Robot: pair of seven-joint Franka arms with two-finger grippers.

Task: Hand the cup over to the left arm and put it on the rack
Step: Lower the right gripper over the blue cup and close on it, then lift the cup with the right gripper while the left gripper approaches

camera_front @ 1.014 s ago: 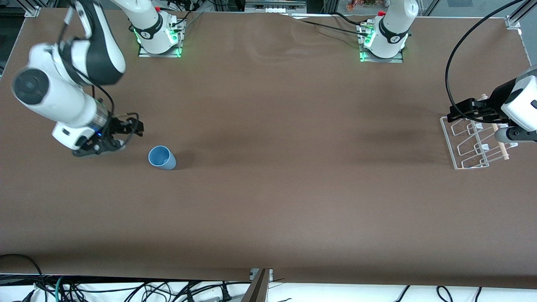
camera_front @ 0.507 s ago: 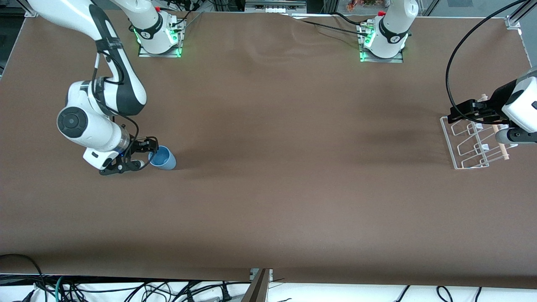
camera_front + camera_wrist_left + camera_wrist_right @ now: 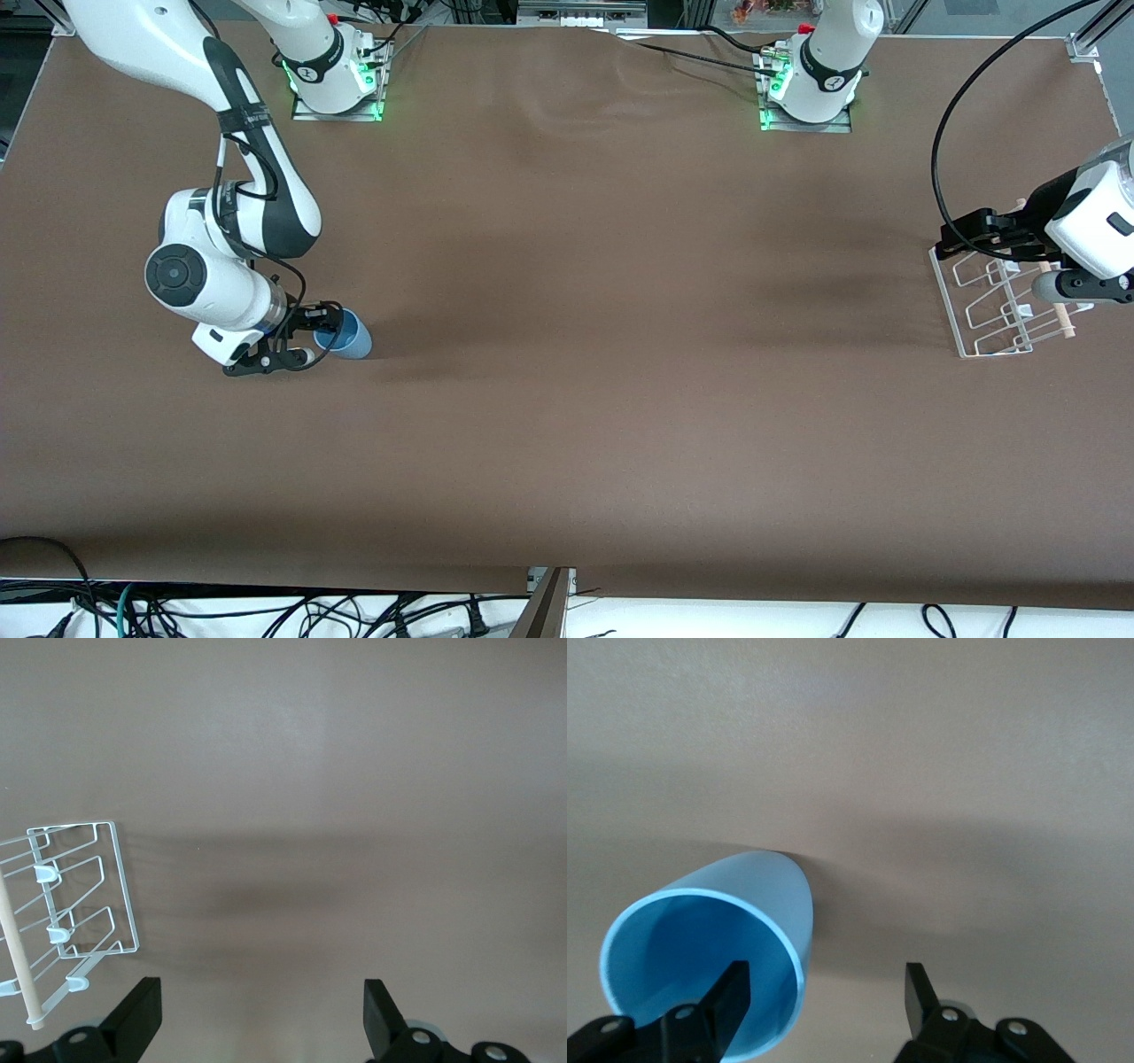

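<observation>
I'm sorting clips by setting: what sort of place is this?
Probably a robotics lab: two white arms bolted to a brown-covered table, loose cables along its edge, and only a light-blue plastic cup and a white wire rack as props.

Light-blue cup (image 3: 713, 948) standing upright on the brown desk (image 3: 939, 771), open mouth facing the camera, right end effector (image 3: 824, 992) spread open around the cup's rim, one finger (image 3: 731, 992) inside the mouth, the other finger (image 3: 920, 992) outside, apart from the wall
</observation>
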